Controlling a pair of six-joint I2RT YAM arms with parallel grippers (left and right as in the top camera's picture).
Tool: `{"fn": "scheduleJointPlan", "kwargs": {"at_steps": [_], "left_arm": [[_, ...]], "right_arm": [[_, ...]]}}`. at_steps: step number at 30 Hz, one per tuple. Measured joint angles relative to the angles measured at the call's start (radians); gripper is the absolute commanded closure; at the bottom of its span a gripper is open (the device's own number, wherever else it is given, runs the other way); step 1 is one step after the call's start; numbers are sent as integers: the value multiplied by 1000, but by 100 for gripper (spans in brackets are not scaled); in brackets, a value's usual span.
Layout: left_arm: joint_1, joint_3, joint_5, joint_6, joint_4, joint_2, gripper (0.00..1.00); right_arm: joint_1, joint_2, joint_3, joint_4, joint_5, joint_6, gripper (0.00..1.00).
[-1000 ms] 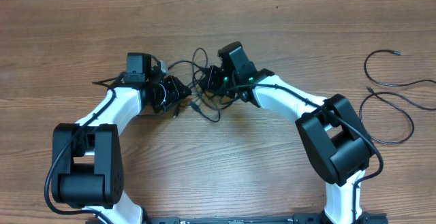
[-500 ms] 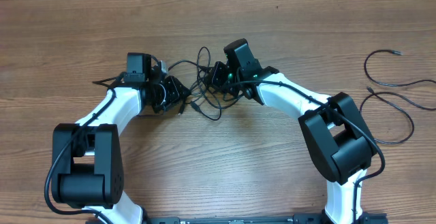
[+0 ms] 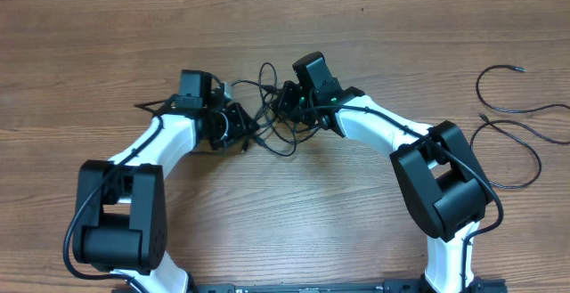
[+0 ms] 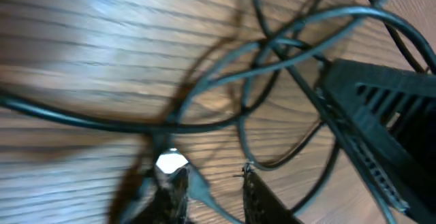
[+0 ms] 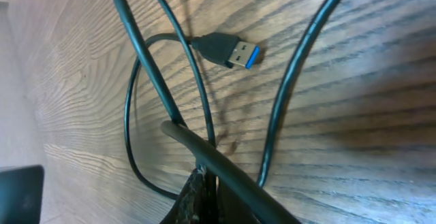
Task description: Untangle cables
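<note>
A knot of thin black cables [image 3: 268, 115] lies on the wooden table between my two grippers. My left gripper [image 3: 242, 126] has come up to its left edge. In the left wrist view its fingers [image 4: 178, 183] stand a little apart, with one strand [image 4: 204, 195] running between them and a gap on both sides. My right gripper [image 3: 287, 102] is shut on a strand of the cables, pinched at its tip [image 5: 206, 178]. A USB plug [image 5: 233, 51] with a blue insert lies just ahead of it. Loops cross over each other in the left wrist view [image 4: 272, 47].
Two separate thin black cables lie at the far right of the table, one [image 3: 508, 88] curved behind, the other [image 3: 514, 155] in a wide loop. The right gripper's black body [image 4: 381, 108] fills the right side of the left wrist view.
My left arm has slid right toward the tangle and its jaws have narrowed around a strand. The right gripper shifted slightly up and right, then held still, staying shut.
</note>
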Motion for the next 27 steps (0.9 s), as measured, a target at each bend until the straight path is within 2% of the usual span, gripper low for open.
{"fn": "scheduleJointPlan", "kwargs": {"at_steps": [5, 12, 14, 17, 22, 27], "left_arm": [[-41, 0, 0, 0, 16, 0, 87], [-50, 0, -2, -1, 19, 0, 77], [-50, 0, -5, 0, 19, 0, 74], [-50, 0, -22, 0, 19, 0, 72], [-47, 0, -50, 0, 19, 0, 69], [2, 0, -60, 0, -5, 0, 70]], "right_arm": [[0, 0, 0, -14, 13, -1, 96], [0, 0, 0, -22, 17, -9, 94], [0, 0, 0, -24, 18, -23, 89], [0, 0, 0, -42, 23, -49, 75], [-3, 0, 1, -36, -12, -89, 57], [-33, -4, 46, -95, -86, -145, 52]]}}
